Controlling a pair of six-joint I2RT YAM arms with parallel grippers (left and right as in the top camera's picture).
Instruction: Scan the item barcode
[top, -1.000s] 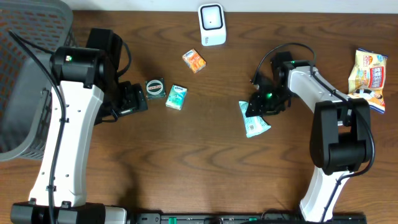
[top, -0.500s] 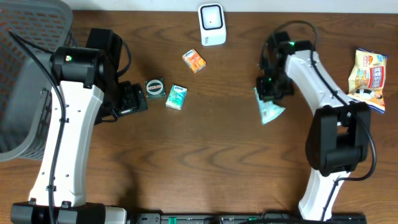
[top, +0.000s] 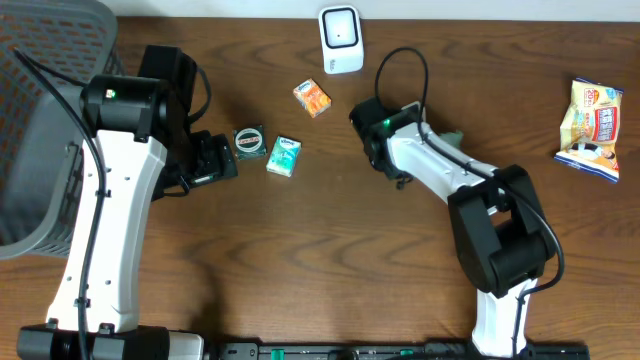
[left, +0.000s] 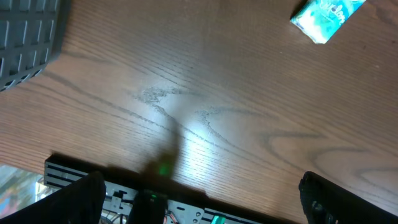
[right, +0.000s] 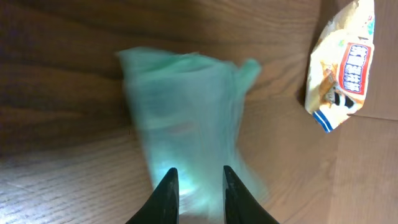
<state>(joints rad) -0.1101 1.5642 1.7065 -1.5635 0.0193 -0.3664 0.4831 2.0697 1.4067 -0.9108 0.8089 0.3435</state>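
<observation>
The right gripper (right: 199, 190) is letting go of the green packet (right: 186, 106), its narrow fingers opening; the packet sticks out ahead of them, blurred. From above it's mostly hidden under the arm, apart from the white scanner (top: 341, 40). The left gripper (left: 199, 186) gapes wide, holding nothing.

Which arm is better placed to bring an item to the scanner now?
Right. The right gripper is letting go of the packet, near the scanner. The left gripper is open and empty.
</observation>
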